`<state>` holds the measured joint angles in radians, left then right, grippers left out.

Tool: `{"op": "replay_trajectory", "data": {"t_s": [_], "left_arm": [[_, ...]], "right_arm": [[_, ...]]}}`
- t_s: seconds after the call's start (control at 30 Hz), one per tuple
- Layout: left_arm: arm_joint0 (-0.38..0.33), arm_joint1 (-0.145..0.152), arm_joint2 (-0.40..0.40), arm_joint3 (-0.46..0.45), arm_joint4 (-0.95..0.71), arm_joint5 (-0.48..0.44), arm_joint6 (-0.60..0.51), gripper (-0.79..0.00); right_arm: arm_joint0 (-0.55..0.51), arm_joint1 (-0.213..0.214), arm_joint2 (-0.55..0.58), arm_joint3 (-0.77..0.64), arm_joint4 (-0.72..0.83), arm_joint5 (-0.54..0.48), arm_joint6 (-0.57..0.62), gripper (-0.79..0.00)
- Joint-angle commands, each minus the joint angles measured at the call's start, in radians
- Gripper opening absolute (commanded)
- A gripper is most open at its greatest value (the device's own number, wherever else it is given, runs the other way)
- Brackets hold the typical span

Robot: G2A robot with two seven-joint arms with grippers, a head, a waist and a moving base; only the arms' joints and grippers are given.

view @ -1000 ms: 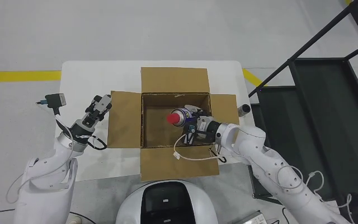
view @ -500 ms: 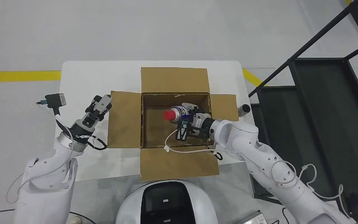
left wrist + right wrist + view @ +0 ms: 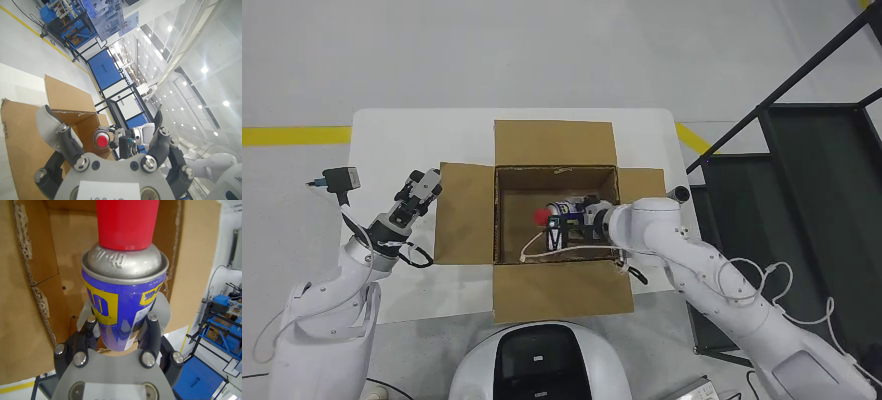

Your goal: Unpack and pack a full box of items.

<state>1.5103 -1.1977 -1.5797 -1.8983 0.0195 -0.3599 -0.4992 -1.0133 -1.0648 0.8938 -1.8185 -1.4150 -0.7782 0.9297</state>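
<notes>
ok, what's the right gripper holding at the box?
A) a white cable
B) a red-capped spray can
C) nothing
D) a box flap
B: the right gripper is shut on the body of the blue spray can, held at the open cardboard box.

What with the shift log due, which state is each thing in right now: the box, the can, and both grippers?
Brown cardboard box: open, four flaps folded outward.
Blue and yellow spray can: red cap on, held on its side over the box opening.
Right gripper: shut on the spray can.
Left gripper: open, empty, beside the box.
</notes>
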Motion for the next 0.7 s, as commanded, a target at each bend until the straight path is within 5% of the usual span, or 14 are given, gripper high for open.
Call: {"op": "replay_trajectory", "data": {"t_s": [0.0,0.27,0.3,0.33,0.37,0.5,0.67], "left_arm": [[0.000,0.000,0.000,0.000,0.000,0.000,0.000,0.000],[0.000,0.000,0.000,0.000,0.000,0.000,0.000,0.000],[0.000,0.000,0.000,0.000,0.000,0.000,0.000,0.000],[0.000,0.000,0.000,0.000,0.000,0.000,0.000,0.000],[0.000,0.000,0.000,-0.001,-0.001,0.001,0.003,0.000],[0.052,-0.006,-0.018,-0.026,0.038,0.051,0.158,0.000],[0.281,-0.025,-0.019,-0.252,0.300,0.282,0.539,0.000]], "right_arm": [[0.045,-0.016,-0.042,0.057,0.056,0.006,0.033,-0.785],[0.186,-0.078,-0.182,0.234,0.145,0.028,0.087,-0.754],[0.198,-0.083,-0.191,0.246,0.149,0.029,0.091,-0.471],[0.207,-0.087,-0.199,0.259,0.154,0.026,0.093,-0.099],[0.216,-0.091,-0.206,0.270,0.160,0.021,0.096,0.000],[0.241,-0.102,-0.226,0.304,0.178,0.010,0.108,0.000],[0.256,-0.110,-0.242,0.330,0.193,-0.002,0.110,0.000]]}}
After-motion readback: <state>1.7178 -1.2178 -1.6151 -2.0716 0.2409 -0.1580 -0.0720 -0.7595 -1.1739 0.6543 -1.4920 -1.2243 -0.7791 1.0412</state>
